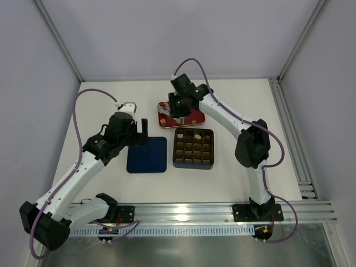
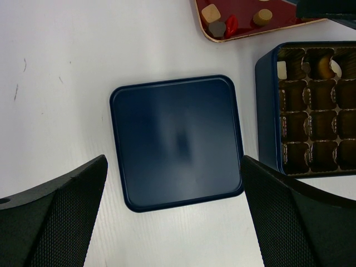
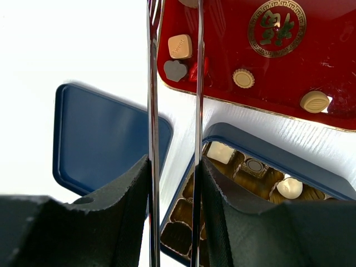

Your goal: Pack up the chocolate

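Several loose chocolate pieces lie in the red tray [image 3: 311,50]: a tan square [image 3: 180,47], a grey heart [image 3: 175,70], a round tan one [image 3: 243,78] and an oval one [image 3: 314,101]. The dark gridded box [image 1: 193,148] holds a white square [image 3: 220,152], a dark round piece [image 3: 254,165] and a whitish piece [image 3: 290,188]. My right gripper [image 3: 175,167] is shut on thin metal tongs [image 3: 153,111], whose blades reach over the tray's left end; their tips run out of view. My left gripper [image 2: 173,167] hangs open above the blue lid [image 2: 175,139].
The blue lid [image 1: 147,154] lies flat to the left of the box, a narrow strip of white table between them. The red tray [image 1: 197,118] sits just behind the box. Metal frame rails run along the near and right edges of the table.
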`<state>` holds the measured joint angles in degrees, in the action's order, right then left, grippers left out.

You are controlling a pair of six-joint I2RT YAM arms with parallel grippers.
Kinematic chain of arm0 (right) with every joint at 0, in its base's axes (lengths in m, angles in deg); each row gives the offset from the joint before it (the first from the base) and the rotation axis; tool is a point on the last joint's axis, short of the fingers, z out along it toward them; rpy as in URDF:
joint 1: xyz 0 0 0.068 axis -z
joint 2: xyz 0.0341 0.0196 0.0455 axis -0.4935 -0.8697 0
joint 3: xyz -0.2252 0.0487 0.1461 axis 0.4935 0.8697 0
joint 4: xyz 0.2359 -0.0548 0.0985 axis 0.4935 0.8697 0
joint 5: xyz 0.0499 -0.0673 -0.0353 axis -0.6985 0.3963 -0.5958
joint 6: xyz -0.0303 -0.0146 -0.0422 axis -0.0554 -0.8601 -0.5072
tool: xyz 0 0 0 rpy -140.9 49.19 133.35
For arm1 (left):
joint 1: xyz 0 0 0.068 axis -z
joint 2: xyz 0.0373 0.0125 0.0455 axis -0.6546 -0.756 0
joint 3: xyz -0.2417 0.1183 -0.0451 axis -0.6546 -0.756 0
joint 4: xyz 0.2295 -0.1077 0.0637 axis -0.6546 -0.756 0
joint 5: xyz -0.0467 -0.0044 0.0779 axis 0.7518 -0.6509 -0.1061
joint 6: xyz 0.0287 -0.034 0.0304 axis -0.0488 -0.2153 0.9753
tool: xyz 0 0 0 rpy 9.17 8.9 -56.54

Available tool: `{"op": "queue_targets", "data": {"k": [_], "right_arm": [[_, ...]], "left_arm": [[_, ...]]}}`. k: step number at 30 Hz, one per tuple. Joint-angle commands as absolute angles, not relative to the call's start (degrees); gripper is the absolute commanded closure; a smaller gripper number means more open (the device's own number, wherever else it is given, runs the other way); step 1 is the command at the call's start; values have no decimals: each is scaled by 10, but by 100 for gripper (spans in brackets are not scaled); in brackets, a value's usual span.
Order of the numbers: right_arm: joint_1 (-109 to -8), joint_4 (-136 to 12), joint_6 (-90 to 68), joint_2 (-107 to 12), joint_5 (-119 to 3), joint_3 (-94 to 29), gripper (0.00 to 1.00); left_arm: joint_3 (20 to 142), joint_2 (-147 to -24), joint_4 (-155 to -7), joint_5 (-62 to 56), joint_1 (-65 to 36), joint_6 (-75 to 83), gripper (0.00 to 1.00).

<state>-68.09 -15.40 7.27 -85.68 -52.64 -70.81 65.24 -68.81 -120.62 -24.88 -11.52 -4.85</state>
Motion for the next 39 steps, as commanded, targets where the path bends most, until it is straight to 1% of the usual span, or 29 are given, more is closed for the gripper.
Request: {"op": "queue_targets", "data": {"k": [1, 19, 28, 39], "right_arm": [[-683, -144, 76, -860, -520, -730, 58], [-683, -126, 39, -881, -535, -739, 58], [-683, -124, 34, -872, -514, -730, 58], [-683, -120, 24, -908, -533, -772, 58]], "left_arm": [[661, -677, -1200, -241, -114, -51, 0], [661, -672, -1200, -241, -114, -51, 0], [661, -675, -1200, -240, -114, -51, 0], [660, -677, -1200, -241, -114, -51, 0]]}}
